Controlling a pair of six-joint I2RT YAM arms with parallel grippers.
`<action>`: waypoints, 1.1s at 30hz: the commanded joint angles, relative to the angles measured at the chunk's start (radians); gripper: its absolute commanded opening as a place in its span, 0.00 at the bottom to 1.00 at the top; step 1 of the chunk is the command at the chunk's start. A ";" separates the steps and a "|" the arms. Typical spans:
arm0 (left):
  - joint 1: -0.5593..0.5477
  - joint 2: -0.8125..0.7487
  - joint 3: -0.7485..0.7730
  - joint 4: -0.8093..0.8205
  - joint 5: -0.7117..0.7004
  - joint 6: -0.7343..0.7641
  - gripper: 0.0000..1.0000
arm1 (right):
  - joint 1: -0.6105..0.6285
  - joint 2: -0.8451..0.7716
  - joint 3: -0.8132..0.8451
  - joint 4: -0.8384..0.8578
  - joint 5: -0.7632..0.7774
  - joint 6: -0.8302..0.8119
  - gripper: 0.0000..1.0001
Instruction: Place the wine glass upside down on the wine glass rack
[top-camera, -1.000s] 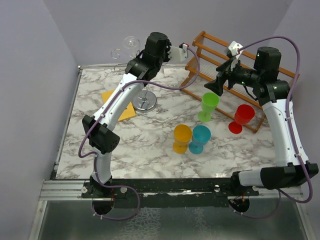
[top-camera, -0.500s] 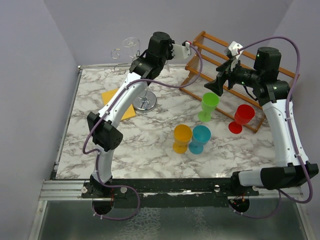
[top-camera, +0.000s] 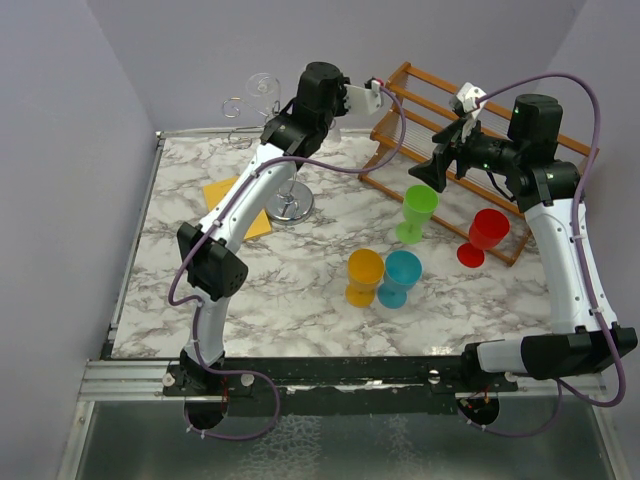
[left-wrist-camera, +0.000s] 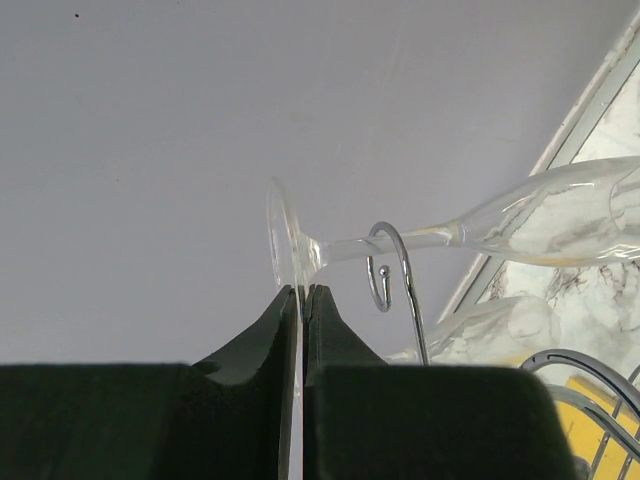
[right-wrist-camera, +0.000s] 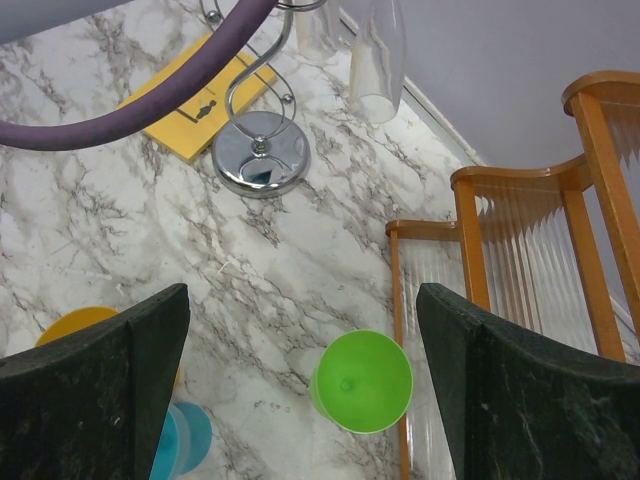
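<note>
My left gripper (left-wrist-camera: 302, 290) is shut on the edge of the foot of a clear wine glass (left-wrist-camera: 540, 215). The glass is upside down beside the top of the chrome wine glass rack (top-camera: 290, 205). Its stem crosses one curled chrome hook (left-wrist-camera: 385, 270). In the top view the glass foot (top-camera: 262, 85) is hidden behind the left gripper (top-camera: 280, 100). The right wrist view shows the glass bowl (right-wrist-camera: 378, 50) hanging rim down above the rack's disc base (right-wrist-camera: 260, 165). My right gripper (right-wrist-camera: 303, 295) is open and empty, high above the green cup.
A brown wooden slatted rack (top-camera: 470, 130) stands at the back right. A green cup (top-camera: 418, 205), a red cup (top-camera: 487, 232), a yellow cup (top-camera: 363, 275) and a blue cup (top-camera: 402, 272) stand mid-table. A yellow card (top-camera: 218, 190) lies beside the chrome base. A second clear glass (left-wrist-camera: 480, 325) hangs lower.
My left arm's wrist and elbow have shifted slightly to the right, while the glass foot stays near the rack's top. The right arm has not moved.
</note>
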 joint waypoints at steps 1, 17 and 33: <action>0.008 0.016 0.052 0.061 -0.020 -0.003 0.00 | 0.002 -0.023 -0.007 0.021 -0.008 -0.013 0.95; 0.032 0.016 0.042 0.039 -0.034 -0.026 0.00 | 0.002 -0.025 -0.013 0.024 -0.007 -0.011 0.95; 0.054 -0.007 0.029 0.000 -0.016 -0.063 0.00 | 0.002 -0.022 -0.014 0.024 -0.004 -0.012 0.95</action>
